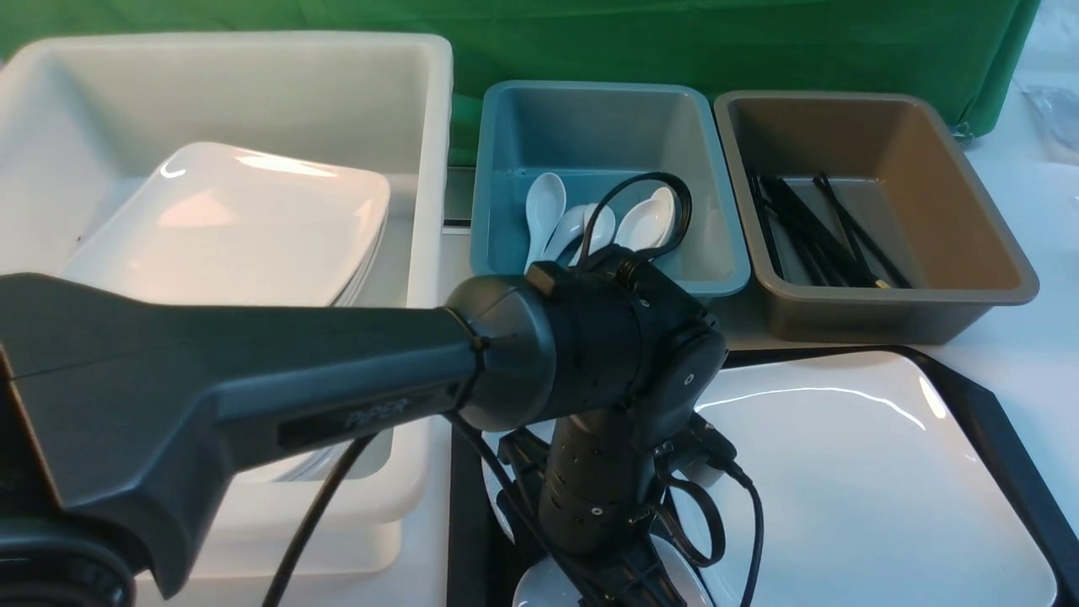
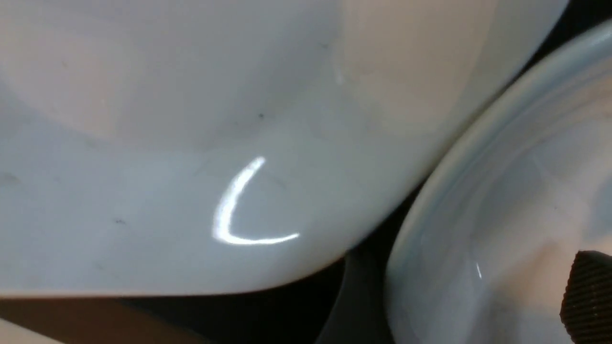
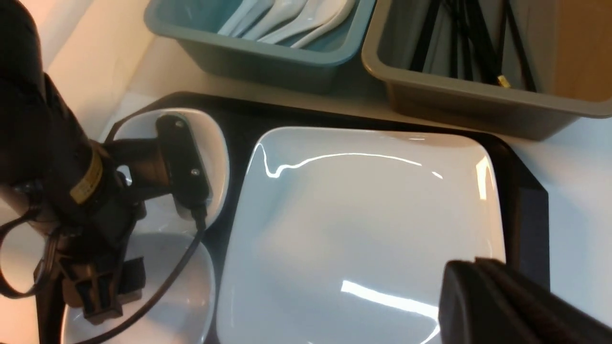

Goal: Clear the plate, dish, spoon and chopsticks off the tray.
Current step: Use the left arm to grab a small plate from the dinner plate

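Tray (image 1: 999,438) fills the front view's lower right, the plate (image 1: 860,489) lying flat on it. Lower centre, the left gripper (image 3: 98,294) hangs over a small dish (image 3: 184,310) beside the plate, fingers spread wide, one pad (image 2: 588,296) over its hollow, gripping nothing. Right gripper (image 3: 502,306) is pinched shut and empty above the plate's lower-right corner in its own view. Dish pickup looks in hand; next calls for closing across the rim, then lifting clear.

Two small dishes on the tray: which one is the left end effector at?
The dish nearer the robot: the left end effector reaches into it. The farther dish sits toward the blue tub.
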Controlling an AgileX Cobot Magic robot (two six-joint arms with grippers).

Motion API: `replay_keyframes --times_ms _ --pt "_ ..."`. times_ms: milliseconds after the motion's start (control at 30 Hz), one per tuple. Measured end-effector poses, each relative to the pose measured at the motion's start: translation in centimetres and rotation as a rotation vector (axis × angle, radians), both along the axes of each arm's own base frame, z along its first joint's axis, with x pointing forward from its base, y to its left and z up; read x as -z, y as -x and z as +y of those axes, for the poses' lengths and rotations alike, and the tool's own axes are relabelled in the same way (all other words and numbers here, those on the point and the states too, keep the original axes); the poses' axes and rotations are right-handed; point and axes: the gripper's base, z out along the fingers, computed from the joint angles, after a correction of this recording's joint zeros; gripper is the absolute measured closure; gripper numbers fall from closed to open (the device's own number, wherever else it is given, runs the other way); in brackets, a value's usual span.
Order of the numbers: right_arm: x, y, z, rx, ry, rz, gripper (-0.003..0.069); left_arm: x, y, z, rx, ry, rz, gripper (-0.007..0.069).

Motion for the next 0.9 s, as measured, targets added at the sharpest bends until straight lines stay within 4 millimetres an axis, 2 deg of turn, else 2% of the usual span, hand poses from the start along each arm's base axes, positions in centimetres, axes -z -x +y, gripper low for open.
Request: replay_keyframes --times_ms 300,467,700,900 --pt "0.0 0.0 0.0 0.0 -0.002 -0.001 0.0635 0.6 0.0 -0.2 -0.008 -0.001 0.019 0.0109" --pt "0.0 0.0 0.0 -0.001 -0.003 -0.001 0.0635 1.2 0.0 -0.6 -0.022 0.029 0.029 0.0155" --pt "0.0 0.0 0.0 0.0 -0.004 -0.004 0.0632 1.2 -0.1 -0.5 -0.019 0.019 0.036 0.042" --pt "-0.1 0.0 0.0 0.001 -0.006 -0.008 0.0631 0.9 0.0 -0.5 -0.022 0.021 0.043 0.0435"
